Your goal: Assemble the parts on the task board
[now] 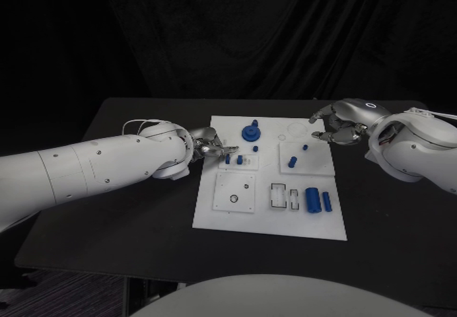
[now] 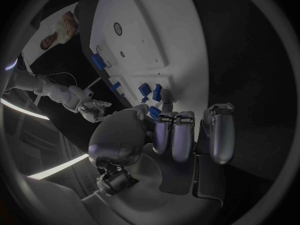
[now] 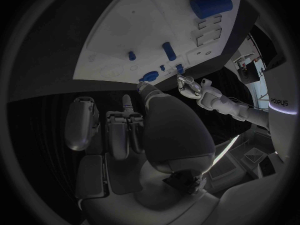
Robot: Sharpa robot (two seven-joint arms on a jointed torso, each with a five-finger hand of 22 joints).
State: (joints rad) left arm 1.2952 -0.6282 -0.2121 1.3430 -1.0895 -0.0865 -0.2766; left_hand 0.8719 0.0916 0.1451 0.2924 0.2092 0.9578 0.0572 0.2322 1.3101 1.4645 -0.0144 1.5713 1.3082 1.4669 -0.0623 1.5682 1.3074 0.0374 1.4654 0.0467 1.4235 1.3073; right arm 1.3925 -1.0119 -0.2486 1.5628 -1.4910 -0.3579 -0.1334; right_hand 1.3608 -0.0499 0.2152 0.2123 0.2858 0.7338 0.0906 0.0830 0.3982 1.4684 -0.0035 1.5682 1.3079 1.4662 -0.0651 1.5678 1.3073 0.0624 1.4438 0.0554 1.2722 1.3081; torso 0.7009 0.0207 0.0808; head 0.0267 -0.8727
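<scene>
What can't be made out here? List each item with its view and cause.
- Head view: whether the left hand grips a small blue part; too small to tell.
- Left wrist view: the fingers cover the white task board beneath them.
- Right wrist view: the right hand hides the board's near edge.

near table [image 1: 114, 244] bare | blue gear [image 1: 251, 132] upright on task board [image 1: 271, 221]

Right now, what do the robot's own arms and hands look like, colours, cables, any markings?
Both arms are glossy white, rounded shells dotted with small dark screw holes. The left arm has a thin pale cable looping at its wrist; the right arm has one too, plus a small white ring mark on the back of the hand. The left hand and right hand are silver metal with segmented fingers and darker palms.
</scene>
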